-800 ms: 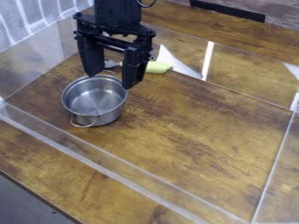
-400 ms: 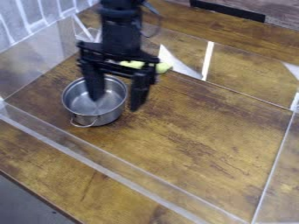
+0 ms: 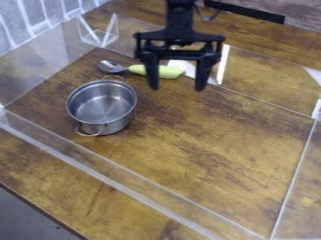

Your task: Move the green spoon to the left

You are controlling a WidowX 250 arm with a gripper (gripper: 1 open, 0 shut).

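The green spoon [image 3: 167,69] lies on the wooden table behind the pot, its yellow-green handle pointing right and its silver bowl [image 3: 113,66] to the left. My gripper [image 3: 177,84] points down over the handle, open wide, with one black finger [image 3: 153,73] crossing the handle and the other [image 3: 204,75] past its right end. Nothing is held. Whether the fingers touch the spoon I cannot tell.
A round steel pot [image 3: 100,104] stands left of centre, in front of the spoon. Clear plastic walls [image 3: 150,192] fence the table along the front, left and right. A white card [image 3: 222,66] stands upright just right of the gripper.
The gripper has moved right and toward the back, from over the pot to over the spoon's handle. It stayed open. The spoon's silver bowl shows now.
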